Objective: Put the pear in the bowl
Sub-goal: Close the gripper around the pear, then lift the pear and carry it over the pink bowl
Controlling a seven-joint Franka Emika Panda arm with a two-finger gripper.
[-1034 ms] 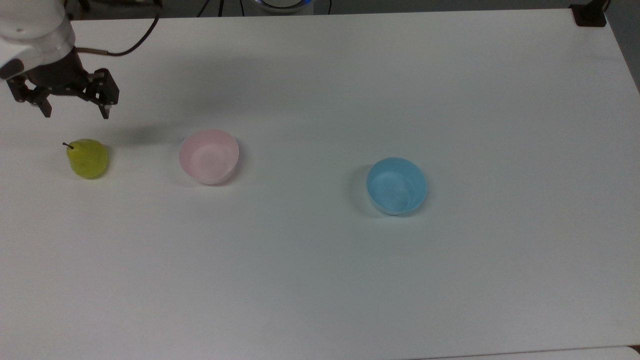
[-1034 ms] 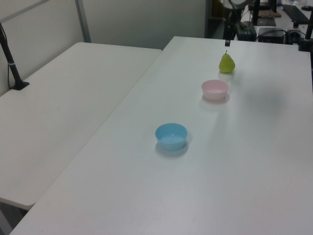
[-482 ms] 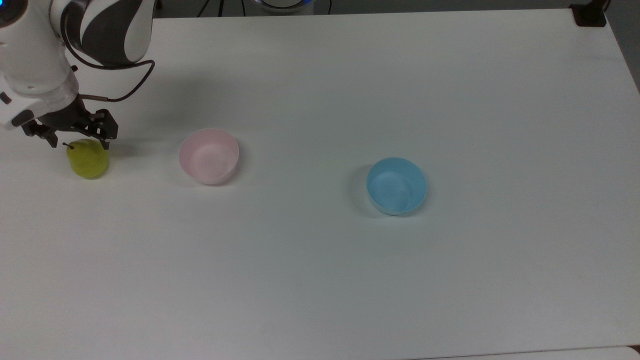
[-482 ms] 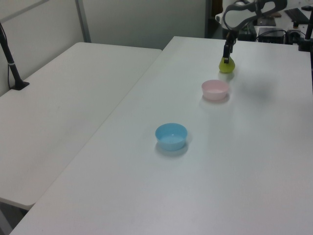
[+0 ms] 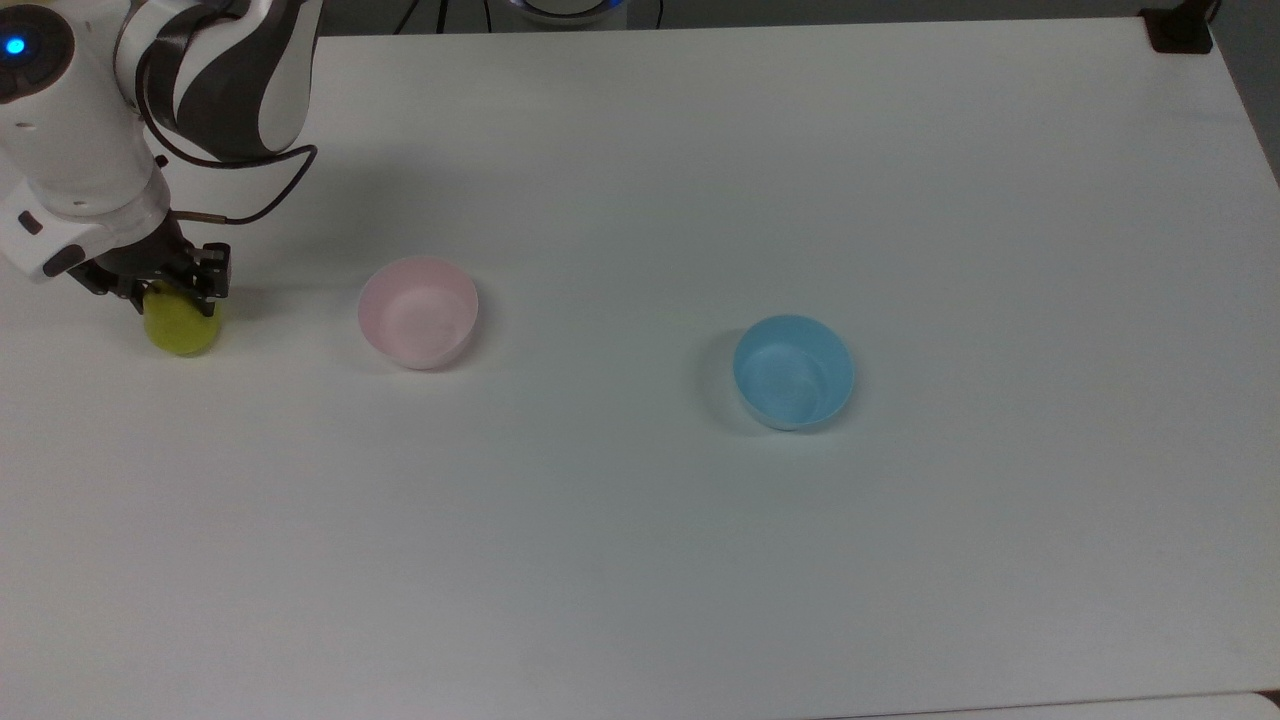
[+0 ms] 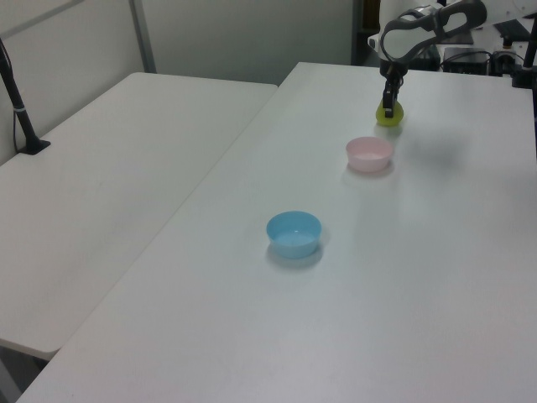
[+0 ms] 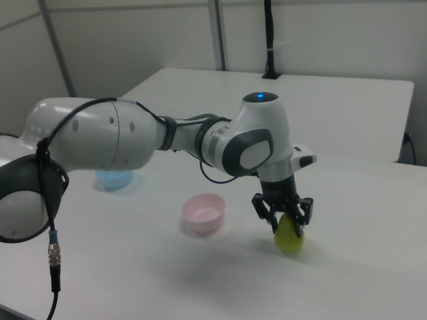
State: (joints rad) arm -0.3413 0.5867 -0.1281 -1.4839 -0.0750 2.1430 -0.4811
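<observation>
The yellow-green pear (image 5: 182, 328) rests on the white table at the top view's left edge, also seen in the left view (image 6: 389, 118) and right view (image 7: 289, 240). My gripper (image 5: 176, 298) has come down over its upper part, with one finger on each side pressed against it; the stem is hidden by the gripper. In the right view the gripper (image 7: 287, 225) straddles the pear's top. The pale pink bowl (image 5: 418, 312) stands empty a short way to the pear's right in the top view, and is also visible in the left view (image 6: 369, 154) and right view (image 7: 204, 213).
A light blue bowl (image 5: 793, 371) stands empty farther right in the top view, beyond the pink one. The arm's white and grey links (image 5: 210, 70) hang over the table's top-left corner. A second white table (image 6: 109, 176) adjoins on the left view's left.
The gripper has dropped from above the pear to around it, and its fingers have narrowed onto the pear's sides. The pear and both bowls have stayed in place.
</observation>
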